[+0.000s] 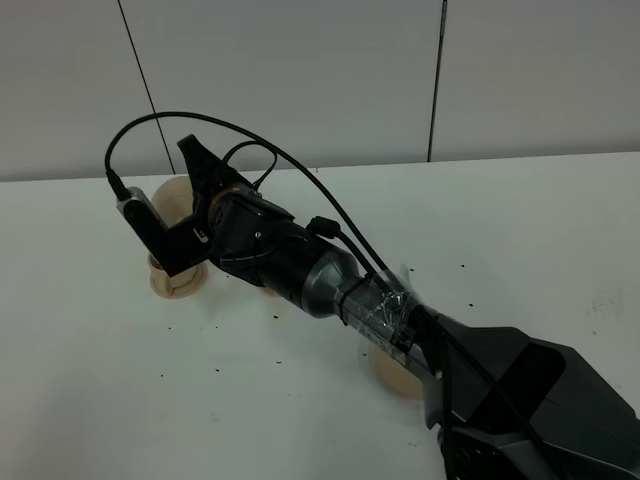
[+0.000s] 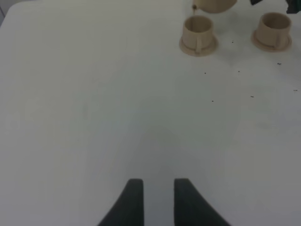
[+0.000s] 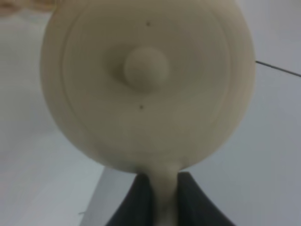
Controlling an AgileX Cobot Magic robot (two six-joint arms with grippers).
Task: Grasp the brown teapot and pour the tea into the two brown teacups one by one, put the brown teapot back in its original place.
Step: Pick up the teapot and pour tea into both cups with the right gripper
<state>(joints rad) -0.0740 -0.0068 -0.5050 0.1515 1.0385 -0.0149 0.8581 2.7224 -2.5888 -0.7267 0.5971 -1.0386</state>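
My right gripper is shut on the loop handle of the brown teapot; its knobbed lid fills the right wrist view. From above, the right gripper holds the teapot tilted over one brown teacup on its small saucer. The left wrist view shows both teacups far off, with the teapot's underside over the first one. My left gripper hovers over bare table, its fingers slightly apart with nothing between them. The arm hides the second cup from above.
The flat round saucer lies near the front, half covered by my right arm. Small dark specks dot the white table. A grey panelled wall stands behind the table's far edge.
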